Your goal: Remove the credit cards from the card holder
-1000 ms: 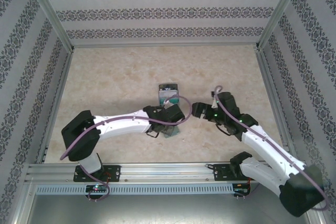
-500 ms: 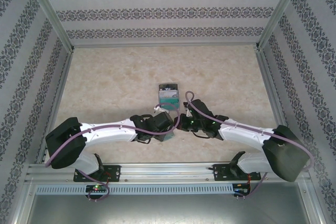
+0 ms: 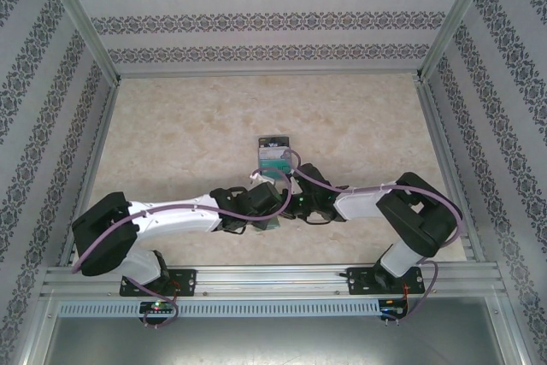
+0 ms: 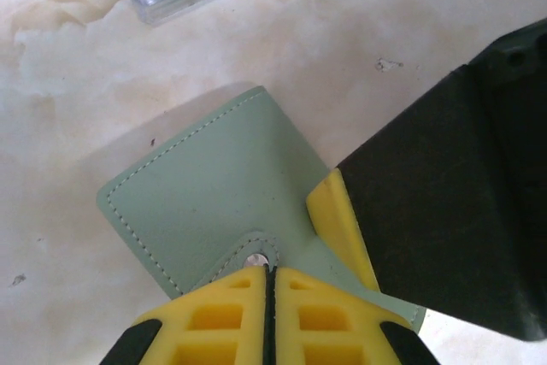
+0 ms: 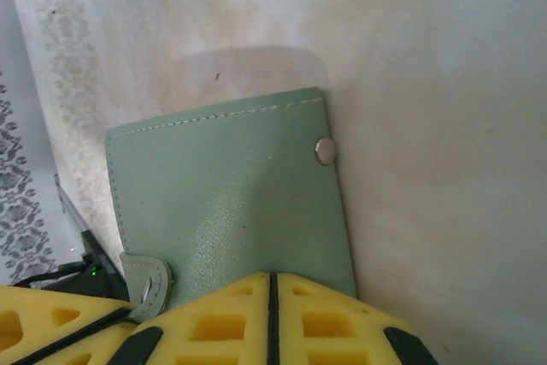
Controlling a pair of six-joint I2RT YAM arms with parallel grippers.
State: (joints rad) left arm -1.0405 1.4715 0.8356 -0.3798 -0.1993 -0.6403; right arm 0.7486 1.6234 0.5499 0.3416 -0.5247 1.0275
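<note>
The left jaws are pinched shut on the little tab (image 4: 255, 254) of the card holder (image 4: 205, 203), which sits between the two arms near the front of the counter (image 3: 188, 126). The right jaws come in from the opposite side, also closed tight, clamped on the holder's edge below its snap stud (image 5: 325, 151). I can't tell whether the holder rests or is lifted. A clear plastic case lies just beyond, apart from it.

Clear plastic case seemingly just beyond holder (image 4: 214, 203)
</note>
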